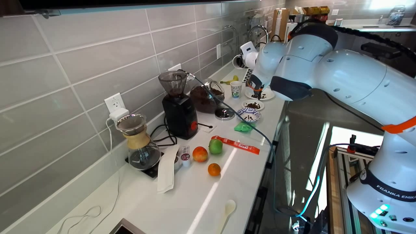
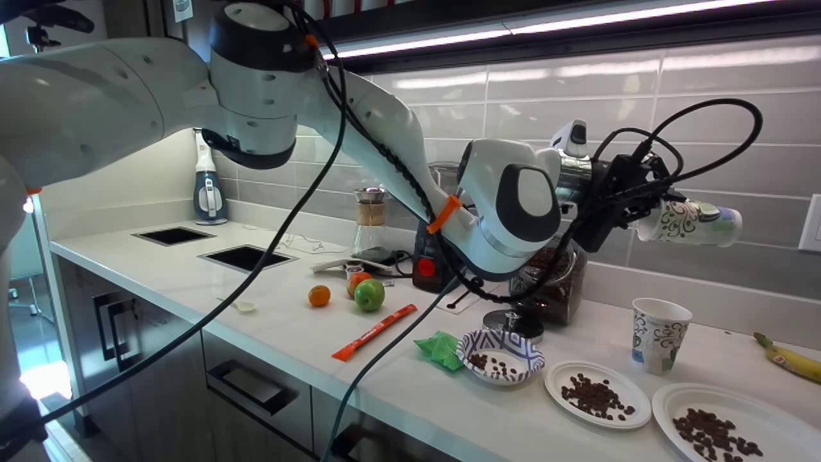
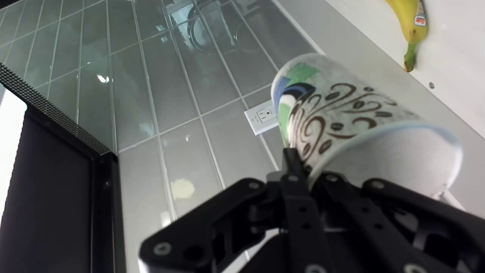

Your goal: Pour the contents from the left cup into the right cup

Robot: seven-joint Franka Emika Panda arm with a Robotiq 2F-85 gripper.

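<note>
One tipped cup [image 2: 689, 223] hangs on its side in mid-air, wall pinched near the rim by the pincer [image 3: 308, 170], jaws drawn nearly together. Upright cup [image 2: 660, 340] stands lower, on the desk [image 2: 513, 414] (its inside barely shows). In an exterior view, small plate [image 2: 554, 380] of brown bits [image 2: 595, 396] sits nearer, to its left; banana [image 2: 795, 360] lies right.

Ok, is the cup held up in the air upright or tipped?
Tipped: in an exterior view the held cup hangs nearly on its side, higher than the standing cup.
</note>
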